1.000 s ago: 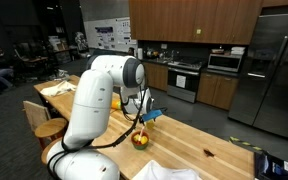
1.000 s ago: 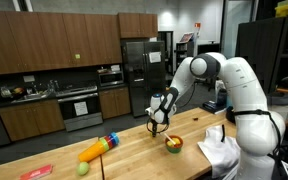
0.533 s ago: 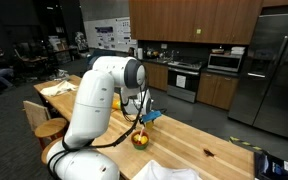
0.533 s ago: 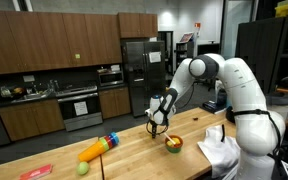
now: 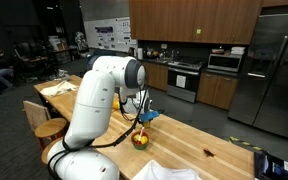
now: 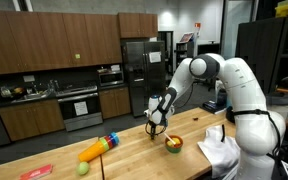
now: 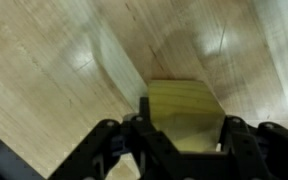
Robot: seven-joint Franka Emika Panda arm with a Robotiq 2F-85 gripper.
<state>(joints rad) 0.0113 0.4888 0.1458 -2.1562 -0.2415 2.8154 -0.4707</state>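
Claw point(image 7: 182, 140) clamped on yellow block point(image 7: 182, 105) (above wooden table point(image 7: 44, 70)).

A small bowl point(image 6: 173, 144) sat on the wooden bench point(image 6: 134, 145) near the claw point(image 6: 155, 125); a green ball point(image 6: 82, 169) and a white cloth point(image 6: 216, 150) lay farther off.

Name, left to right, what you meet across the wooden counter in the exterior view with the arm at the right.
Red flat item → yellow-orange toy → pincer gripping a yellow-green block → bowl → white cloth.
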